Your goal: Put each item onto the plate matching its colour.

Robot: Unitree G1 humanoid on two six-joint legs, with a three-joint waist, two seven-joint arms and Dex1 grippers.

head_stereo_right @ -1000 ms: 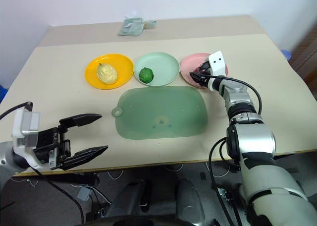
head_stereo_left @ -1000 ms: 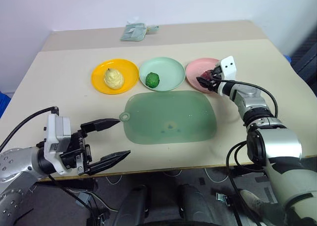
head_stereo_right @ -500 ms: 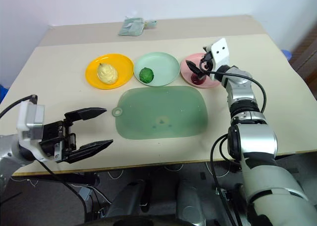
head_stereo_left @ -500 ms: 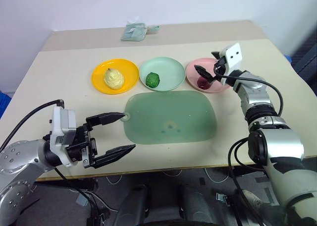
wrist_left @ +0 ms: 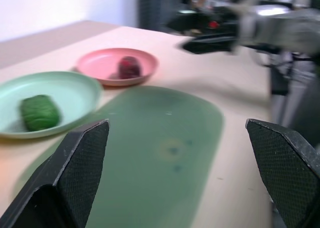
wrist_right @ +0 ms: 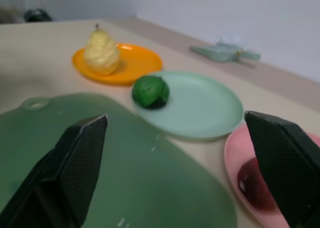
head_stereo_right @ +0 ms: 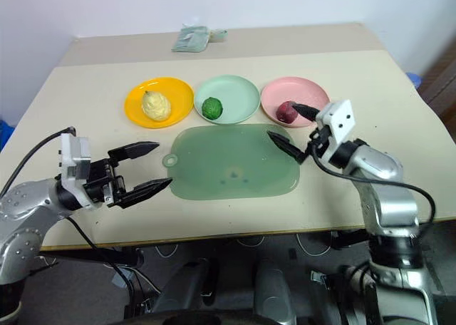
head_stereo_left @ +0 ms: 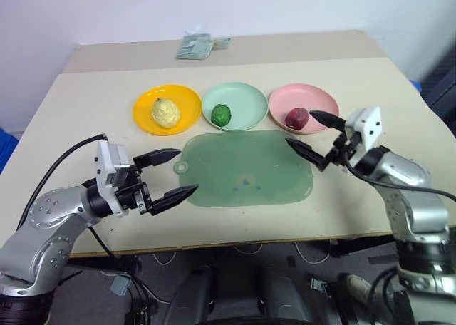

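Three plates stand in a row at the back of the table. The orange-yellow plate [head_stereo_left: 167, 109] holds the pale yellow pear [head_stereo_left: 164, 112]. On the mint green plate [head_stereo_left: 234, 105] lies the dark green ball [head_stereo_left: 221, 115]. The dark red fruit [head_stereo_left: 297, 117] rests on the pink plate [head_stereo_left: 304, 107]. My right gripper [head_stereo_left: 311, 131] is open and empty, over the right end of the mat and just in front of the pink plate. Open and empty too, my left gripper [head_stereo_left: 174, 173] hovers by the mat's left end.
A translucent green cutting mat [head_stereo_left: 246, 168] lies in the middle of the table, in front of the plates. A small grey-green packet [head_stereo_left: 194, 45] sits at the table's far edge. The right side of the table is bare.
My right gripper has let go of the dark red fruit on the pink plate, opened and drawn back toward me. My left gripper has moved forward toward the mat.
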